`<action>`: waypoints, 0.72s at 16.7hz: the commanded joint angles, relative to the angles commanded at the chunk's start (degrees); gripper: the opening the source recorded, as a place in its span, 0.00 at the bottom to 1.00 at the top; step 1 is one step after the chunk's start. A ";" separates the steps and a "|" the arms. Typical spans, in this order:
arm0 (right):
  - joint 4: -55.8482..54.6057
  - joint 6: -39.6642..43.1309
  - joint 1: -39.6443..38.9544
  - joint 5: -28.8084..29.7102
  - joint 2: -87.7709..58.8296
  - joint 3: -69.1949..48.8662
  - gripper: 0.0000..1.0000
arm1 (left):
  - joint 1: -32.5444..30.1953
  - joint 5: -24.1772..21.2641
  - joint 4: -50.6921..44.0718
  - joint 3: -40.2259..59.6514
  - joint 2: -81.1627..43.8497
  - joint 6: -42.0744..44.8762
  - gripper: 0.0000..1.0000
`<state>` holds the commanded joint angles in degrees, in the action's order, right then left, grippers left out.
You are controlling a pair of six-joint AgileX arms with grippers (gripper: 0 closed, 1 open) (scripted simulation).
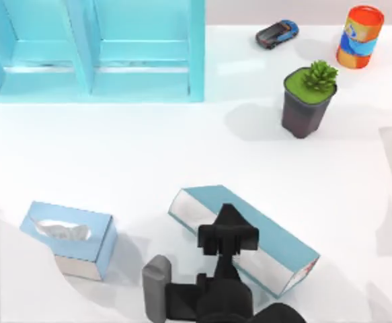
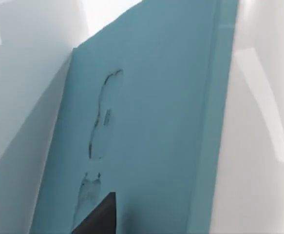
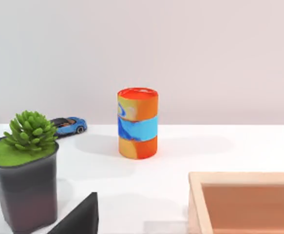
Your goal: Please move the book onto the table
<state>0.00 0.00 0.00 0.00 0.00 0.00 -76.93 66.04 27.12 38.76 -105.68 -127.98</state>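
Large thick teal-blue hardcover book [image 1: 263, 232]: flat on the glossy white surface [image 1: 148, 155], front centre, lying diagonally, long axis running from upper left to lower right. Plain cover, white page edges along the near long side, small red mark at the lower-right end. Left wrist view: teal cover [image 2: 151, 126] with faint dark smudges.

Left gripper [image 1: 228, 235]: directly above the book's middle; state of the fingers cannot be told.

Light-blue tissue box with white tissue [image 1: 69, 237]: left of the book, apart from it. Turquoise shelf unit [image 1: 91, 47]: far left. Dark pot with green succulent [image 1: 308, 99], blue toy car [image 1: 276, 33], orange-and-blue can [image 1: 360, 37]: far right.
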 joint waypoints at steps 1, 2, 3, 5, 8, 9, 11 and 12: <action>0.00 0.00 0.00 0.00 0.00 0.00 1.00 | 0.00 0.00 0.00 0.00 0.00 0.00 1.00; 0.00 0.00 0.00 0.00 0.00 0.00 1.00 | 0.00 0.00 0.00 0.00 0.00 0.00 1.00; 0.00 0.00 0.00 0.00 0.00 0.00 1.00 | 0.00 0.00 0.00 0.00 0.00 0.00 1.00; 0.00 0.00 0.00 0.00 0.00 0.00 1.00 | 0.00 0.00 0.00 0.00 0.00 0.00 1.00; 0.00 0.00 0.00 0.00 0.00 0.00 1.00 | -0.04 -0.03 -0.11 -0.10 -0.07 -0.04 1.00; 0.00 0.00 0.00 0.00 0.00 0.00 1.00 | -0.33 -0.01 -0.69 0.24 -0.06 -0.62 1.00; 0.00 0.00 0.00 0.00 0.00 0.00 1.00 | -1.74 0.07 -3.51 1.77 -0.07 -3.55 1.00; 0.00 0.00 0.00 0.00 0.00 0.00 1.00 | -2.79 0.10 -5.69 2.85 -0.15 -5.91 1.00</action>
<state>0.00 0.00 0.00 0.00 0.00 0.00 -79.72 66.14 21.42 41.61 -105.84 -133.89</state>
